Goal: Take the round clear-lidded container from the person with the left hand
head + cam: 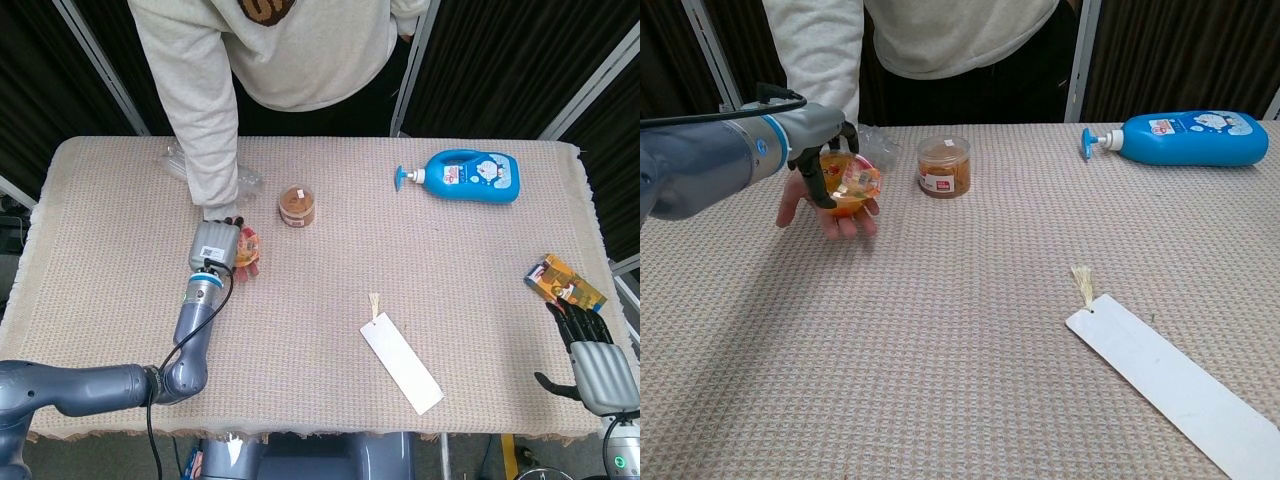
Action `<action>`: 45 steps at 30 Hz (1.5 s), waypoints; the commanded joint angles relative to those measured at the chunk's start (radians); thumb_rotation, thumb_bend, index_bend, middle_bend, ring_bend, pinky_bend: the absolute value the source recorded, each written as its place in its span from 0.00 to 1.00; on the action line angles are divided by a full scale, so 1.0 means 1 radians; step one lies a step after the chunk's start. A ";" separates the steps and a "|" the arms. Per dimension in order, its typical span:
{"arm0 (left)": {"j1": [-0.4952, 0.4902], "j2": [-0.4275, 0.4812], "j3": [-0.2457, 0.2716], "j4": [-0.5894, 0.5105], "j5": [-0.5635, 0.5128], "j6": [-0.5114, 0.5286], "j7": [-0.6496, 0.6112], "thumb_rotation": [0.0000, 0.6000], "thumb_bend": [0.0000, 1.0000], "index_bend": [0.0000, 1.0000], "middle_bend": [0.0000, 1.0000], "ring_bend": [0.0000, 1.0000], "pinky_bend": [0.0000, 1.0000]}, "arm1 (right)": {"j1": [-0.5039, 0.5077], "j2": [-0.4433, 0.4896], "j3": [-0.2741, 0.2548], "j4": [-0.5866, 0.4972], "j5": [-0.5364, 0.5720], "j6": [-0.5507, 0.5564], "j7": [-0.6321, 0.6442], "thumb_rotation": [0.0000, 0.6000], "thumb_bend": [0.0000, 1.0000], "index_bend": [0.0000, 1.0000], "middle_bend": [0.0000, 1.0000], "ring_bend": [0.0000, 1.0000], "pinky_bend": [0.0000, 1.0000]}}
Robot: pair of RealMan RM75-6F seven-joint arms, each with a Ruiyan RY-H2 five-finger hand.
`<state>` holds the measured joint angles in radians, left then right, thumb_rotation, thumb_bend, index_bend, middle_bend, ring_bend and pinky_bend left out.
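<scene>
The round clear-lidded container [851,183] holds orange fruit and lies tilted on the person's upturned palm [836,218] at the left of the table. My left hand [816,148] comes over it from the left, its dark fingers curled round the cup's side and top. From the head view, my left hand [214,243] covers most of the container [249,250]; only its right edge shows. My right hand [588,358] hovers over the table's front right corner, fingers apart, holding nothing.
A small brown jar [944,166] stands just right of the handover. A blue pump bottle [465,176] lies at the back right. A white strip [400,362] lies mid-front, an orange packet [566,283] near my right hand, and crumpled clear plastic [876,146] behind the person's arm.
</scene>
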<state>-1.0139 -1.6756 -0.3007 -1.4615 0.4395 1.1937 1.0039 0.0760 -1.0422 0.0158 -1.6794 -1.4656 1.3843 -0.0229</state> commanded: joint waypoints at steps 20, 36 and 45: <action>0.278 0.317 0.249 -0.456 0.515 0.152 -0.315 1.00 0.55 0.77 0.54 0.50 0.49 | -0.004 -0.007 0.005 -0.005 0.005 0.010 -0.028 1.00 0.10 0.05 0.00 0.00 0.00; 0.406 0.317 0.395 -0.328 0.636 0.023 -0.461 1.00 0.42 0.50 0.15 0.21 0.26 | -0.002 -0.012 0.010 -0.015 0.020 0.003 -0.041 1.00 0.10 0.05 0.00 0.00 0.00; 0.396 0.305 0.377 -0.333 0.582 -0.034 -0.402 1.00 0.21 0.13 0.00 0.00 0.00 | -0.002 -0.009 0.009 -0.012 0.018 0.001 -0.035 1.00 0.10 0.05 0.00 0.00 0.00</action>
<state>-0.6190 -1.3708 0.0802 -1.7881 1.0110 1.1551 0.5954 0.0742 -1.0509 0.0252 -1.6914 -1.4471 1.3856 -0.0579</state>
